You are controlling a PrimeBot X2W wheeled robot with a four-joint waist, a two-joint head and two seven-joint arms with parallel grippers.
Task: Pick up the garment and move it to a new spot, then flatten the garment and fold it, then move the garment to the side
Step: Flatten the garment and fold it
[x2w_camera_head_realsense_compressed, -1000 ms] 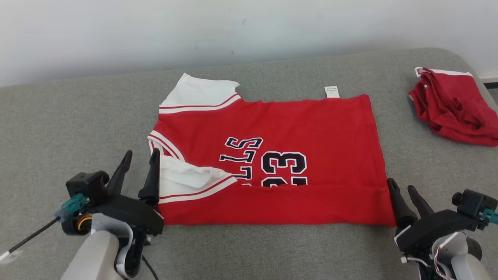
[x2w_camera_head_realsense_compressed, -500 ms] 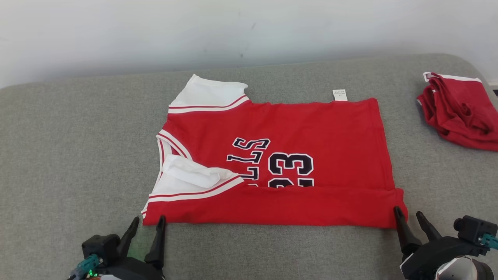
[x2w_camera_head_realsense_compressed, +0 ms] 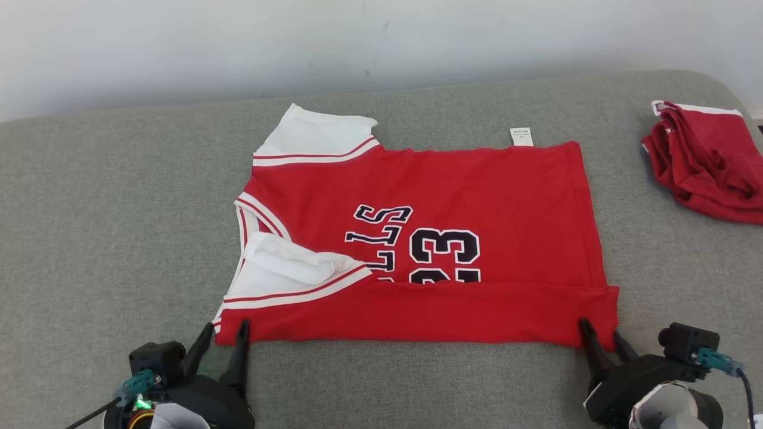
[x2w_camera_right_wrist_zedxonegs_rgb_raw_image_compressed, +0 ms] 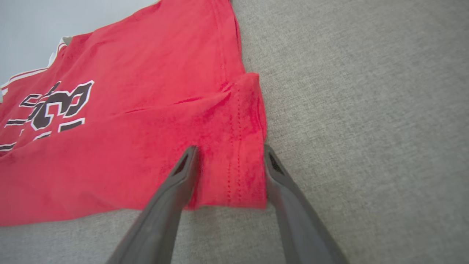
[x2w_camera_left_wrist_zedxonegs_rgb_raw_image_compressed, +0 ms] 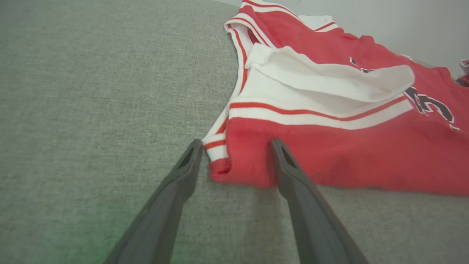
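The red jersey (x2w_camera_head_realsense_compressed: 453,196) lies flat in the middle of the grey cushion (x2w_camera_head_realsense_compressed: 119,208), collar end to my left and hem end to my right. Its near edge is already turned up into a long band (x2w_camera_head_realsense_compressed: 417,310) that covers the bottom of the number. I judge the fold is partly done, and the step in hand is to take both near corners for the next fold.

My left jaws stand wide open and hold nothing. They straddle the near left corner (x2w_camera_left_wrist_zedxonegs_rgb_raw_image_compressed: 220,172), one side just outside it on the cushion and the other over the red cloth. My right jaws are also apart and have nothing pinched. The near right corner (x2w_camera_right_wrist_zedxonegs_rgb_raw_image_compressed: 245,176) sits flat between them, stitched hem and all.

To do this well, I should press both sets of tips down into the cushion before closing, so I catch both layers of the band and not just the top one. I want both grips to close together. When lifting, I'd keep the edge taut between them so the band doesn't sag or open out.

The white sleeve (x2w_camera_head_realsense_compressed: 292,268) on my left lies loose and puckered (it looks likely to flop out), so I'd lift low and carry evenly toward the far edge. The other red garment (x2w_camera_head_realsense_compressed: 706,161) lies well apart at the far right, out of my way.
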